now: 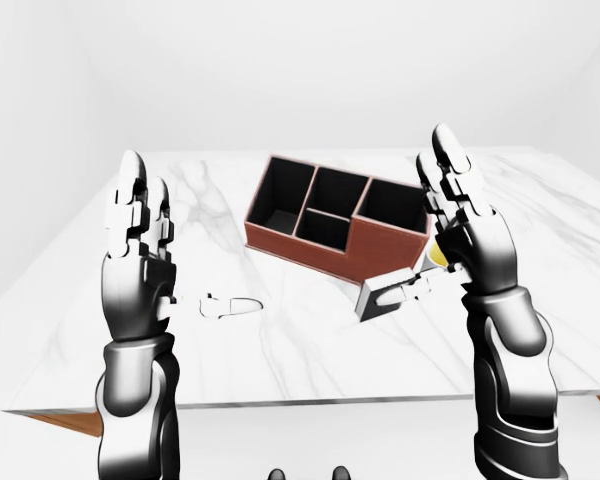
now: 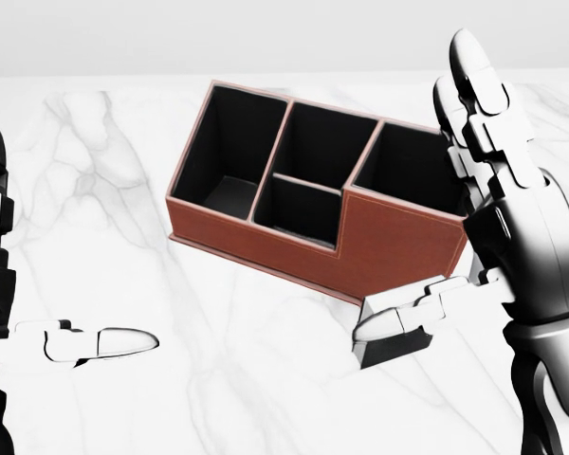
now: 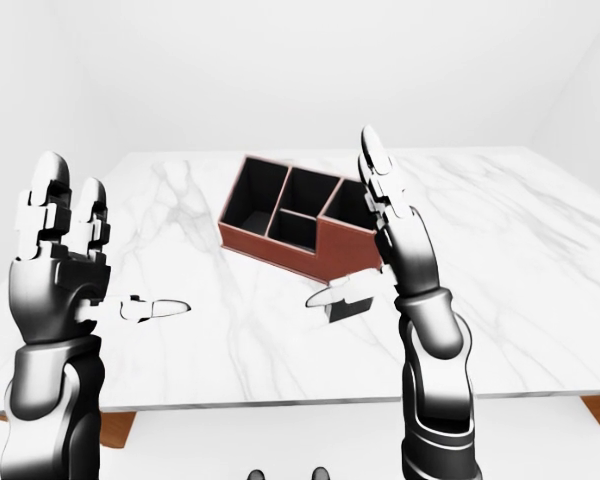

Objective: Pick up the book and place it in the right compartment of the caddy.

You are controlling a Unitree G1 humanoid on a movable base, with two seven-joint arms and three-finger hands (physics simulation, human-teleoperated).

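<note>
Book (image 2: 391, 341) upright on marble table (image 2: 123, 237), beside caddy (image 2: 313, 204). Right hand (image 2: 498, 218) fingers spread, thumb over book. Left hand (image 1: 135, 260) spread, holding nothing.

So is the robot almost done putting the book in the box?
Not yet. Nothing is finished: the caddy's right compartment holds no book. The book stands upright on the marble table beside the caddy, with the open right hand raised next to it, thumb across it. Gripping, lifting and dropping it in remain. The left hand is open too.
</note>
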